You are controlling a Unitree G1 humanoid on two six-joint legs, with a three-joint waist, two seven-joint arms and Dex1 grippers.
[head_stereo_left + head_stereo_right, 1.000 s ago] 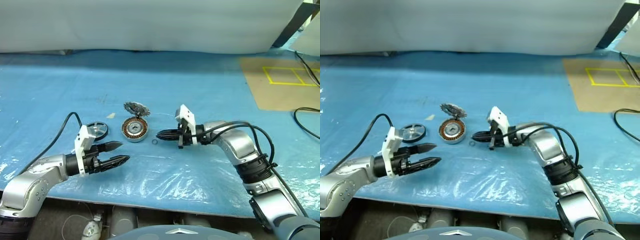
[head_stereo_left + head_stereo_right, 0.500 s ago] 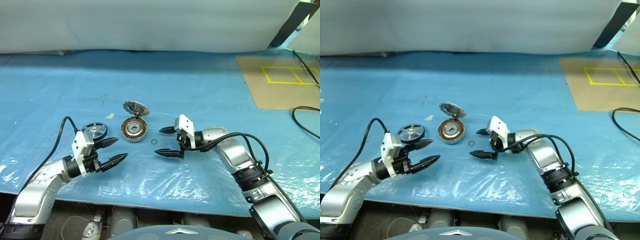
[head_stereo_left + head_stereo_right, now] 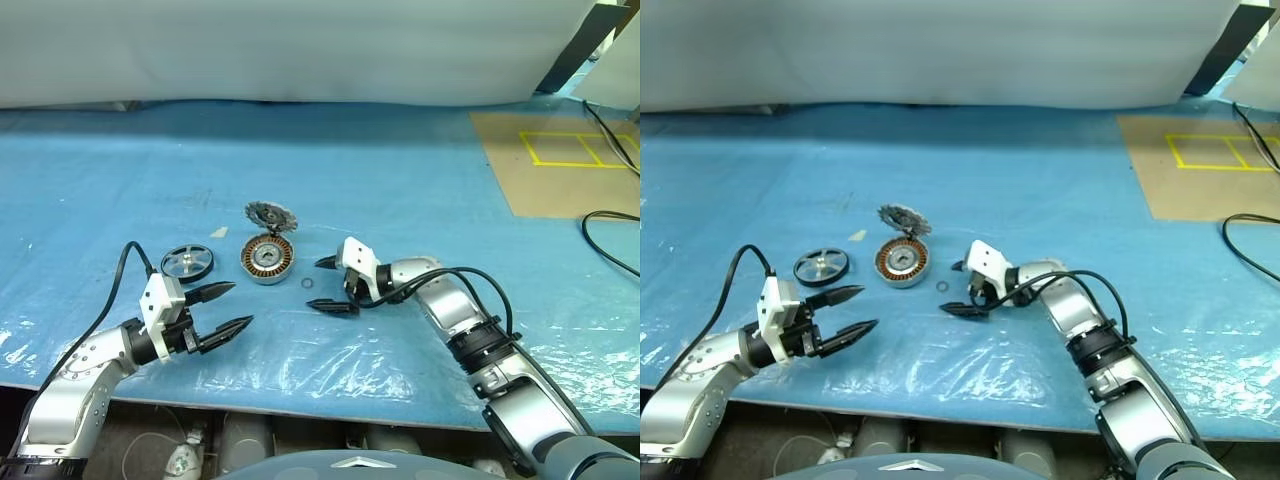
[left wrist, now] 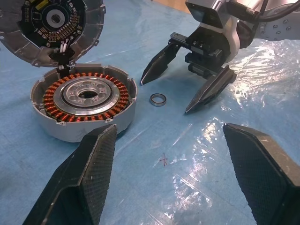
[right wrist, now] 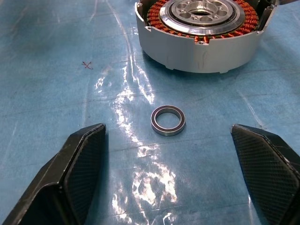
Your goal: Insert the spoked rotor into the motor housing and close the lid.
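Observation:
The motor housing (image 3: 268,258) sits on the blue sheet, its copper windings facing up. Its lid (image 3: 272,215) stands open at the far rim, ribbed inner face showing (image 4: 51,28). To the housing's left the spoked rotor (image 3: 187,262) lies flat. My left gripper (image 3: 240,305) hovers open and empty in front of the rotor, pointing toward the housing. My right gripper (image 3: 314,284) is open, low over the sheet just right of the housing. A small loose metal ring (image 5: 168,120) lies between its fingertips, untouched.
A blue plastic sheet (image 3: 400,190) covers the table, with its front edge near my arms. A brown board with yellow tape (image 3: 560,165) lies at the back right, with a black cable (image 3: 610,230) beside it. A white wall closes off the back.
My right gripper has gone from shut to open and sunk toward the sheet, so its fingers now straddle the small ring. The left gripper has stayed open and barely moved.

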